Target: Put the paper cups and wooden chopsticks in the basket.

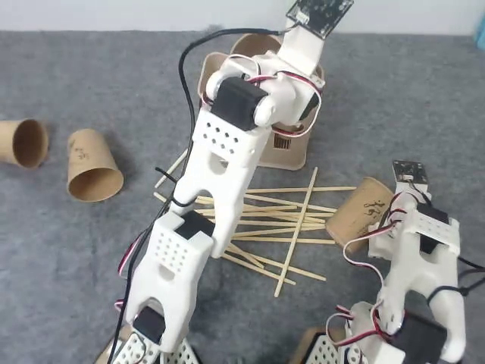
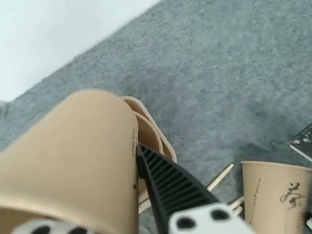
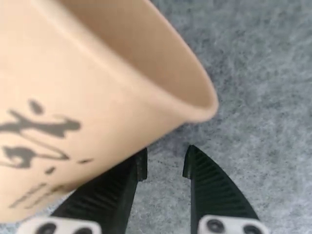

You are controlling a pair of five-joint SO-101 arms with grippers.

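Paper cup [image 2: 68, 156] clamped in left end effector [image 2: 117, 170]; right end effector [image 3: 165, 163] slightly parted, empty.

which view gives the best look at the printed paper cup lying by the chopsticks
High view: the brown printed paper cup lies whole on its side beside the wooden chopsticks. The right wrist view has it close up, cut off; the left wrist view catches part of it.

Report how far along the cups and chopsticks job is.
Done: nothing confirmed; the arm hides the basket interior. In hand: left end effector grips a cup at the basket. Left: fallen cup beside the open right end effector, two more cups, all chopsticks on the carpet.
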